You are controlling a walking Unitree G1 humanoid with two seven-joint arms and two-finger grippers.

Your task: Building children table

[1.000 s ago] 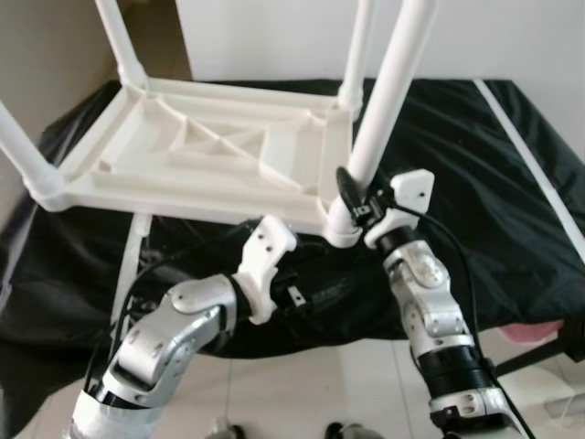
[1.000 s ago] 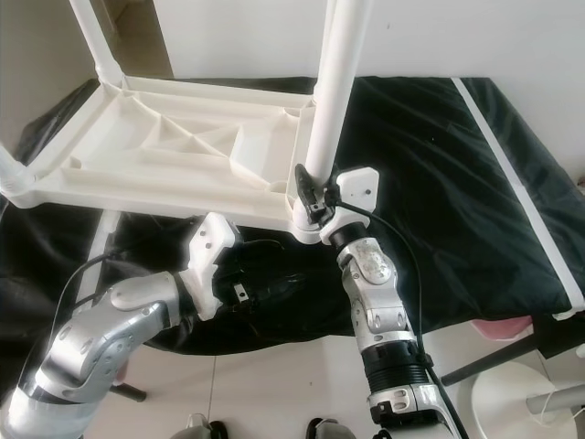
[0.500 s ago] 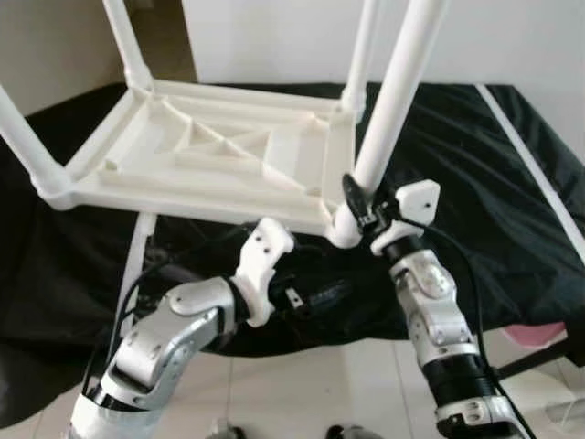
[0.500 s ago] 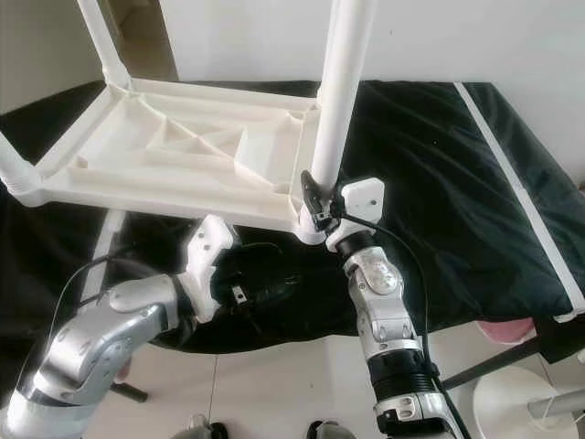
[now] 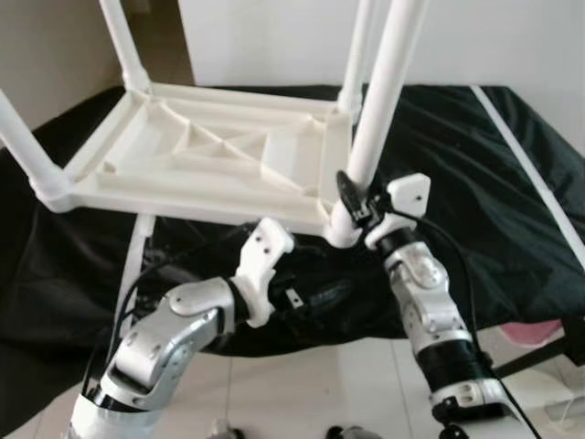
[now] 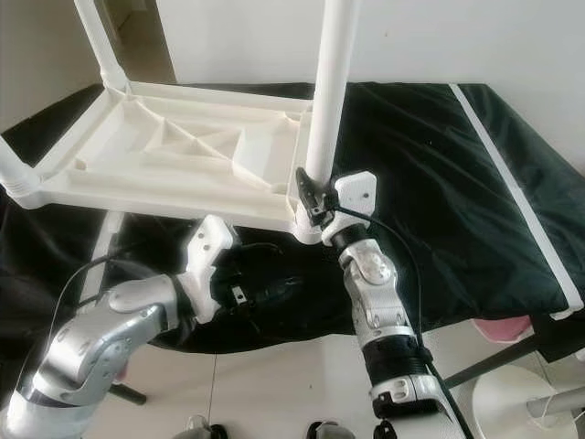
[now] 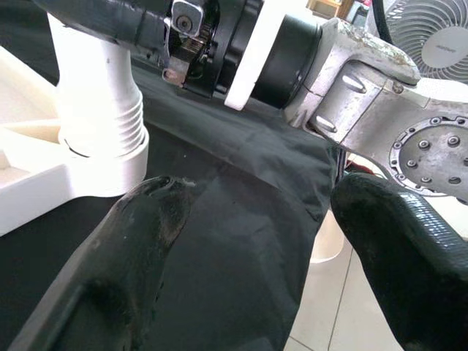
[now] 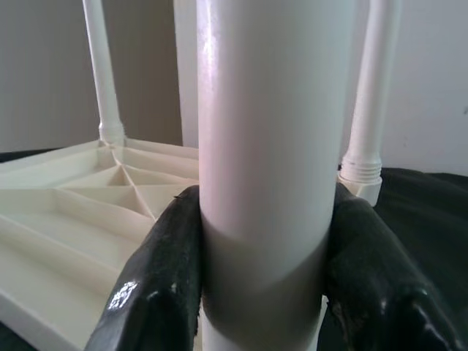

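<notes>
The white plastic table (image 5: 210,151) lies upside down on the bench (image 5: 512,183) under a black cloth, its ribbed underside up so the legs can go in from above; the right hand (image 8: 263,292) clamps the near leg (image 6: 327,101) just above its corner socket, probably to seat it; the tube is smooth and glossy; the left hand (image 7: 256,241), fingers spread and empty, waits below that corner.

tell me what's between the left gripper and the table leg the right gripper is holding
Only black cloth. In the left wrist view the open left gripper faces the table leg across that bare cloth; the right gripper clamps the leg higher up.
</notes>
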